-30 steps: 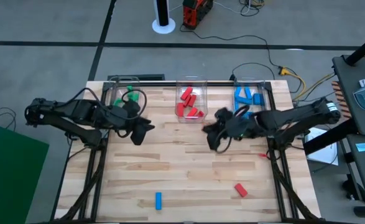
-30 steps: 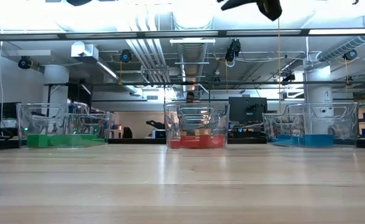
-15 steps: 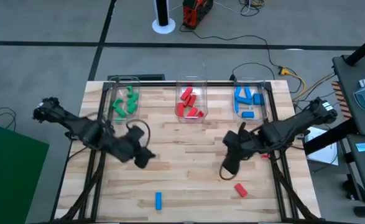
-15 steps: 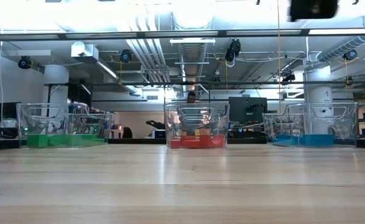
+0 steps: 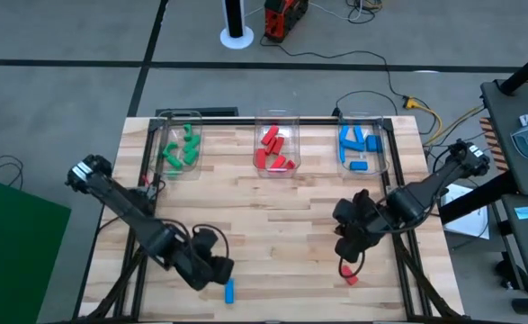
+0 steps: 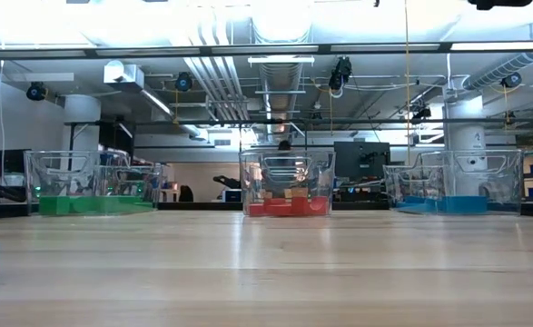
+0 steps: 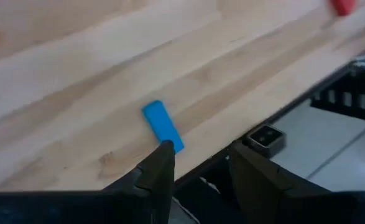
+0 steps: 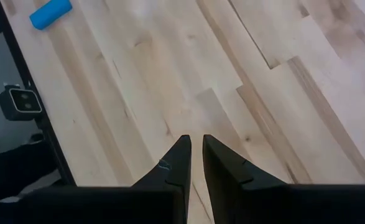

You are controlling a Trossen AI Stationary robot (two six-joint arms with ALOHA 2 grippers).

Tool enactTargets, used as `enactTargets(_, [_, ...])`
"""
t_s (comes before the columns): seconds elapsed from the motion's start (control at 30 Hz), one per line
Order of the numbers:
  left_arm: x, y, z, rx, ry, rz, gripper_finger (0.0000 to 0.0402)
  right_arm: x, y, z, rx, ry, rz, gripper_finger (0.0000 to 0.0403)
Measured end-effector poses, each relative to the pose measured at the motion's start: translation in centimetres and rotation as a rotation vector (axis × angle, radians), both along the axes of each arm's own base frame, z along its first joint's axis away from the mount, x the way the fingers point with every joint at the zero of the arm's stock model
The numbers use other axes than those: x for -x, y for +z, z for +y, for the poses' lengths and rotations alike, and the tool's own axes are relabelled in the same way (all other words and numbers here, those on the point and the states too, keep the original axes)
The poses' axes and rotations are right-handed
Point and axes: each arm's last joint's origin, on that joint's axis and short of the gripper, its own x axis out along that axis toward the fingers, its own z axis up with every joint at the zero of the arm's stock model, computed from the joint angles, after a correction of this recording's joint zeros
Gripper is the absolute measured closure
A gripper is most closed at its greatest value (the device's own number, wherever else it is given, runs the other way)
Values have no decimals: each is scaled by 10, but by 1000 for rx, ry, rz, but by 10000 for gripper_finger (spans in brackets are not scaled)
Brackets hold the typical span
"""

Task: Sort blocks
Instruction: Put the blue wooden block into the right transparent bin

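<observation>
Both arms have swung down from the bins: my left gripper, released, nears blue block; right gripper, nearly clenched and empty, above red block.

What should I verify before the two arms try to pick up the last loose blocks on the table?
1. Left gripper jaws open: ok.
2. Blue block lies free on the table just ahead of the left gripper: ok.
3. Right gripper jaws open enough to grasp: not ok; they are almost closed and hold nothing.
4. Right gripper lined up with the red block: cannot tell; the block is close by in the high view but absent from the right wrist view.
5. Blue bin has room for another block: ok.
</observation>
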Motion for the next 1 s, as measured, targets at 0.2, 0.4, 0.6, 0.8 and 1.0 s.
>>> enactTargets(0.2, [-8, -16, -15, 34, 103, 65, 271, 3, -1, 4, 11, 31, 6, 371])
enactTargets(0.4, [-31, -35, -36, 99, 231, 169, 271, 3, -2, 3, 40, 53, 1, 371])
enactTargets(0.6, [-52, -47, -55, 36, 243, 296, 270, 3, -4, 3, 58, 63, 3, 371])
enactTargets(0.8, [-65, -54, -66, -49, 279, 386, 237, 3, -5, 3, 79, 88, 3, 371])
enactTargets(1.0, [-74, -70, -73, -76, 277, 410, 179, 4, -5, 2, 89, 94, 12, 371])
